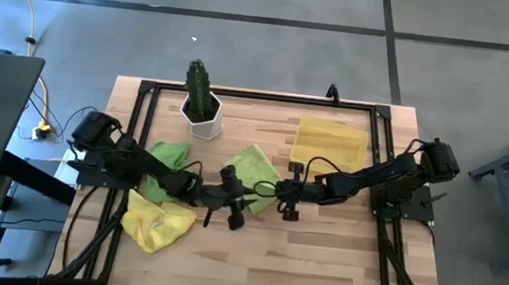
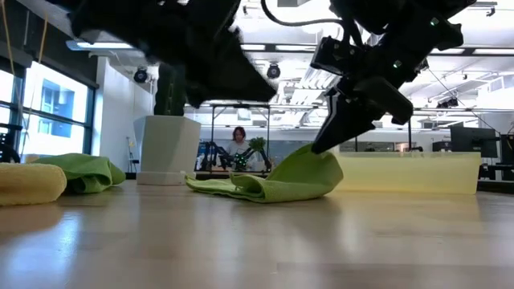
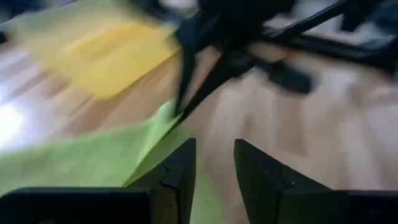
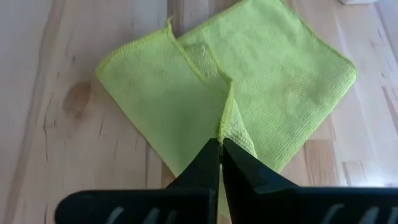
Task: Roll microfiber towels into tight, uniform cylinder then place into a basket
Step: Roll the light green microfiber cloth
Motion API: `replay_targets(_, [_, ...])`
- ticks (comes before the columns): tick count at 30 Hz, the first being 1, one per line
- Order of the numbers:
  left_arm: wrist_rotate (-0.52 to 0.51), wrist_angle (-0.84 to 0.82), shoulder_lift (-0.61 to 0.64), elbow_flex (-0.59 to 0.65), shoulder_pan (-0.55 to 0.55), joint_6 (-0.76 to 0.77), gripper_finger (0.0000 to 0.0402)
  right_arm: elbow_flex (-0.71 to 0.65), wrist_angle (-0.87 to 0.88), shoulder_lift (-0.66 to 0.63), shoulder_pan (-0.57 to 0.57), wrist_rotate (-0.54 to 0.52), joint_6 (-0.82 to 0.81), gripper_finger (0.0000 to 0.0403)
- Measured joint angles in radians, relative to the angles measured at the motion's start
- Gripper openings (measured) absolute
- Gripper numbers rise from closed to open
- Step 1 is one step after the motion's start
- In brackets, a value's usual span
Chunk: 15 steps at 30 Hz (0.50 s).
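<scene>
A lime green towel (image 1: 252, 166) lies in the middle of the table, partly folded over on itself; it also shows in the right wrist view (image 4: 273, 68). My right gripper (image 4: 221, 144) is shut on it at its near right side (image 1: 279, 199). My left gripper (image 3: 214, 149) (image 1: 232, 206) is open, just left of the right gripper, at the towel's near edge (image 3: 93, 162). A second lime green towel (image 1: 167, 157) and a yellow towel (image 1: 158, 222) lie bunched at the left. The yellow basket (image 1: 329, 142) stands at the far right. My right gripper pinches a raised fold of the green towel (image 4: 227, 124) between its two fingers, near the towel's near right edge. The fingers slant down from the table's right side. The pinched part stands up as a peak (image 2: 309, 156); the rest lies slack on the table (image 2: 229, 186).
A white pot with a green cactus (image 1: 203, 110) stands just beyond the towel, at the far left. A black frame (image 1: 259, 96) runs round the table. Bare wood (image 1: 319, 252) lies toward the near edge. A person (image 2: 238, 144) sits in the room beyond.
</scene>
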State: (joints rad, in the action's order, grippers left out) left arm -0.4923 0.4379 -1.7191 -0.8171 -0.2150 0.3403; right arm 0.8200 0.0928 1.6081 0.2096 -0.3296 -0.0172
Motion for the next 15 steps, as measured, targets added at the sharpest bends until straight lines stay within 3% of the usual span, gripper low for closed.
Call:
replay_targets(10, [-0.038, -0.012, -0.045, -0.006, 0.054, -0.188, 0.0178, 0.000, -0.029, 0.000, 0.000, 0.023, 0.045, 0.0000])
replay_targets(15, [0.010, 0.079, -0.106, -0.007, 0.098, -0.256, 0.0188, 0.000, -0.061, 0.000, 0.000, 0.023, 0.067, 0.0000])
